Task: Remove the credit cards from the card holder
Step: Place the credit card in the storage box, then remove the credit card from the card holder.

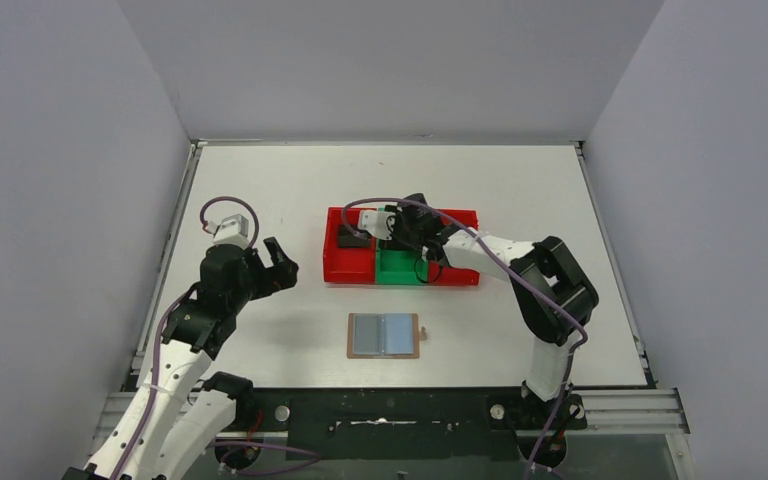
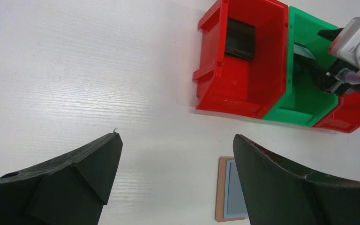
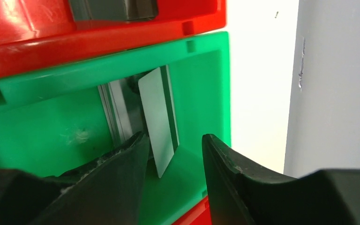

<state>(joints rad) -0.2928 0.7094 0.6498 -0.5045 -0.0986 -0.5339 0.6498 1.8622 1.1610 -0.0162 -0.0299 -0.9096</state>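
1. The right gripper (image 3: 174,138) hung over the green bin (image 3: 37,126), its jaws parted and clamping nothing.
2. A silver-grey card (image 3: 158,119) stood on edge inside that bin, leaning beside other cards (image 3: 115,110), just ahead of the fingertips.
3. A black card (image 2: 239,38) rested in the red bin (image 2: 243,79), at the green bin's 9 o'clock.
4. The card holder (image 1: 384,335) lay open flat on the table (image 1: 260,180), lining up, at 6 o'clock from the bins.
5. The left gripper (image 2: 176,137) hovered at the bins' 9 o'clock, spread wide and holding nothing.

card holder (image 1: 384,335) flat on desk (image 1: 260,180) | bin row (image 1: 457,276) behind it | cards (image 3: 158,122) in middle bin (image 1: 394,272) — one card (image 2: 239,39) in left bin (image 1: 338,262)
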